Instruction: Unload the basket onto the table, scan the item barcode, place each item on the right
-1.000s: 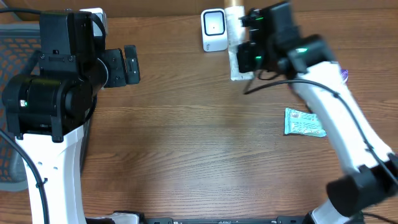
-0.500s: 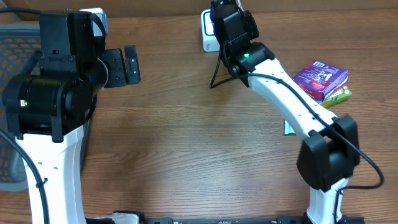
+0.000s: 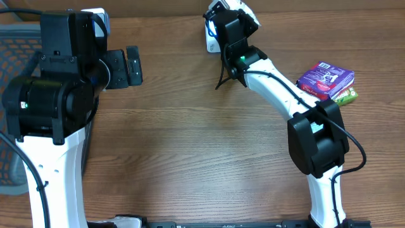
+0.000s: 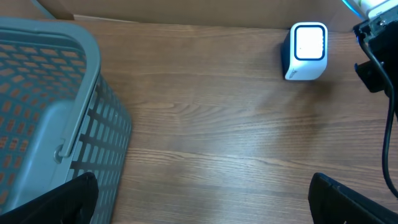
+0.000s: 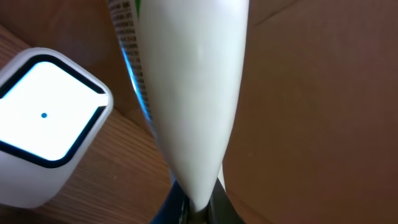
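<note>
I see right end effector pinching tube by scanner, 12 o'clock. Left end effector spread wide. Basket at 9 o'clock, inside mostly hidden.

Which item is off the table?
The white tube, held by the right gripper beside the scanner; the purple box and green pack lie on the table.
</note>
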`<state>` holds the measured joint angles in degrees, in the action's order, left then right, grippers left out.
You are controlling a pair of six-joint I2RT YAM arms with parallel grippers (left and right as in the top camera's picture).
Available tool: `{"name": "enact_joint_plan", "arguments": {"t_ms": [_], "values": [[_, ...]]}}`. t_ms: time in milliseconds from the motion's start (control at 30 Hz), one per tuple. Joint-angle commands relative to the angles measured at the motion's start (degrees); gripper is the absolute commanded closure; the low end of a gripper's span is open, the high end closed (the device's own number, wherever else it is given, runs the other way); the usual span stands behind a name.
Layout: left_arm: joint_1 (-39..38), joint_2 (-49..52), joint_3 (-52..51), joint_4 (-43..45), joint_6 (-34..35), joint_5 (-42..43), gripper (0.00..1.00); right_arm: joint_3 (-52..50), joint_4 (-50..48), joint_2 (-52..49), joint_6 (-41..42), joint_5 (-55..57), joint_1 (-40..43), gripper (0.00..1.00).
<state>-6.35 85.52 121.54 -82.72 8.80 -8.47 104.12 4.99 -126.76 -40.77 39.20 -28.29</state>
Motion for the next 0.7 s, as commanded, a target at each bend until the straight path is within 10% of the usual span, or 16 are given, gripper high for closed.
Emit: {"name": "enact_joint_plan", "arguments": {"t_ms": [0,667], "values": [[0.33,0.35,0.35,0.20,-0.68,-0.70,0.00,1.27,-1.53,-1.73,-1.51,0.11,1.73,0.96],[0.33,0.35,0.35,0.20,-0.68,-0.70,0.00,1.29,-4.96,-6.62,-0.85,1.09,2.12,0.96]]}}
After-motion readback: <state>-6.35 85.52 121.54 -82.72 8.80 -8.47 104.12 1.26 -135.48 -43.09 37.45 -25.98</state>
